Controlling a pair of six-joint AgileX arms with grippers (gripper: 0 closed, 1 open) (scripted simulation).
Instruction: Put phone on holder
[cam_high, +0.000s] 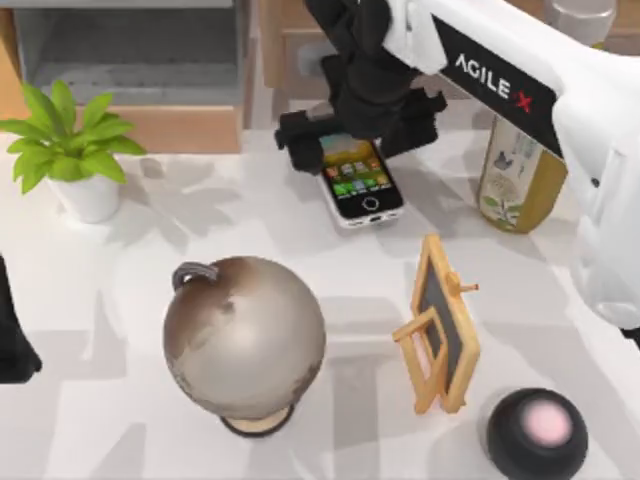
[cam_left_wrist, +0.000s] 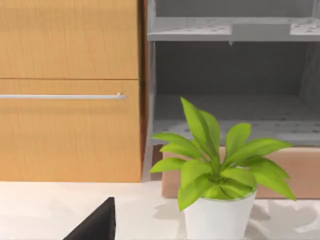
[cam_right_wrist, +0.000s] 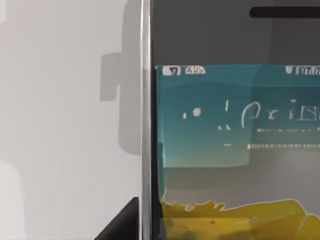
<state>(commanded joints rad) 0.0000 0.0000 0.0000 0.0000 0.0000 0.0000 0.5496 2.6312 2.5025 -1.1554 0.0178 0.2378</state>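
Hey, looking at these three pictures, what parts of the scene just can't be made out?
- Top view: the slim white smartphone has its far end covered by the right claw, so whether the claw grips it is unclear.
- Top view: the left arm, parked at the table's left edge, is cut off by the frame.
- Right wrist view: the phone's screen text is illegible.

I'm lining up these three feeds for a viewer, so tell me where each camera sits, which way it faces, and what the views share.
Top view: above the table, looking down on phone, globe, wooden holder, bottle; right arm's hand over the phone's upper end, left arm at the left edge.
Left wrist view: low over the table, facing the plant and cabinet; a dark piece of the arm at the bottom.
Right wrist view: pressed close above the phone's screen.
Shared: phone in top and right wrist; plant in top and left wrist.
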